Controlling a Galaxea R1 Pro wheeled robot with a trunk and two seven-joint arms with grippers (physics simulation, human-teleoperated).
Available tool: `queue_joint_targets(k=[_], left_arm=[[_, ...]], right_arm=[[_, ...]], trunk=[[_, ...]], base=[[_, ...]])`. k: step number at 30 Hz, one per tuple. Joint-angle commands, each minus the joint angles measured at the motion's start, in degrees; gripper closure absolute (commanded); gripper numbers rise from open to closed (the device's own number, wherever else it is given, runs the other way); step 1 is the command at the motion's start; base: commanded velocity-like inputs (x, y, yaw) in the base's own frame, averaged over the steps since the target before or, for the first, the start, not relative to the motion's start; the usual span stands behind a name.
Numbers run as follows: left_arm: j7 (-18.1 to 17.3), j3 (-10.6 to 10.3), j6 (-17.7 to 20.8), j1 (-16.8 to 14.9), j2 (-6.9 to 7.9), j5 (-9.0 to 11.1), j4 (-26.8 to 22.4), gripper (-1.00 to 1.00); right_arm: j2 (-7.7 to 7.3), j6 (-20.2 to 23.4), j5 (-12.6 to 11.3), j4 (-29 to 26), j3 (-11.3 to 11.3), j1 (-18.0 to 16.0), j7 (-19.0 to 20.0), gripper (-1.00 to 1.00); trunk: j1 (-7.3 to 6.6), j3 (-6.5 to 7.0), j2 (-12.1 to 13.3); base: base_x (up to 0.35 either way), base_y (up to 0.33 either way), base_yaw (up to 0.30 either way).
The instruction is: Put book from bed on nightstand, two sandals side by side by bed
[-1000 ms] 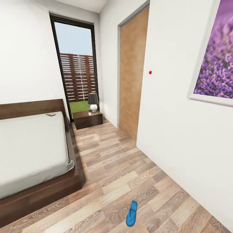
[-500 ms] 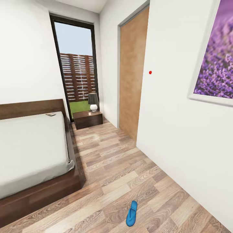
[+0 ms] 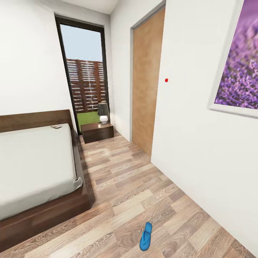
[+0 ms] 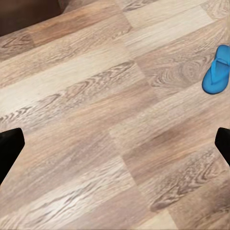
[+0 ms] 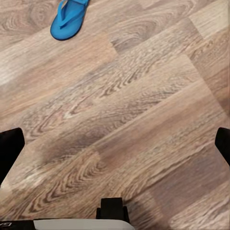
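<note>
**A:** Looking at the head view first: you get part of the bedroom [image 3: 186, 118]. Bed [image 3: 39, 161] on the left, one nightstand [image 3: 97, 132] at the far end by the tall window [image 3: 86, 79], one lamp [image 3: 103, 112] on top of it. The book [image 3: 56, 126] is a tiny thing on the far right corner of the mattress, close to the headboard. Too small to read the cover.

**B:** And the sandals?

**A:** I count one blue sandal [image 3: 146, 235] in the head view, flat on the floor [image 3: 143, 186] in the near part of the room, well apart from the bed, between the bed and the right wall. Both wrist views catch one blue sandal too ( [image 4: 218, 70] and [image 5: 69, 18]), so it's probably the same one.

**B:** Anything the wrist cams add?

**A:** Mostly close-up wood planks. The head view gives you the brown door [image 3: 145, 86], a red dot [image 3: 166, 80] on the wall and one lavender picture [image 3: 238, 61] on the right. The wrist views give you the grippers instead.

**B:** State of those?

**A:** Left gripper [image 4: 115, 146]: dark fingertips out at the two edges of the frame, spread wide, nothing between them but floor. Right gripper [image 5: 115, 146]: same deal, spread wide and holding nothing.
</note>
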Motion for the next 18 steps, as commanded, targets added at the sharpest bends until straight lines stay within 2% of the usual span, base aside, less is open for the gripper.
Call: queue_joint_targets(k=[1,6,18], left_arm=[[0.0,0.0,-0.6,0.0,-0.02,0.1,0.2,-1.00],[0.0,0.1,-2.4,0.0,0.04,0.1,1.5,-1.00],[0.1,0.1,-2.8,0.0,0.08,0.0,1.8,-1.00]], right_arm=[[0.02,-0.3,0.0,-0.1,-0.1,0.0,0.1,-1.00],[0.04,-1.0,0.0,-0.1,-0.6,0.0,0.1,-1.00],[0.05,-1.1,0.0,-0.2,-0.6,0.0,0.0,-1.00]], trunk=[[0.00,-0.04,0.0],[0.00,-0.04,0.0],[0.00,-0.04,0.0]], base=[[0.000,0.000,0.000],[0.000,0.000,0.000],[0.000,0.000,0.000]])
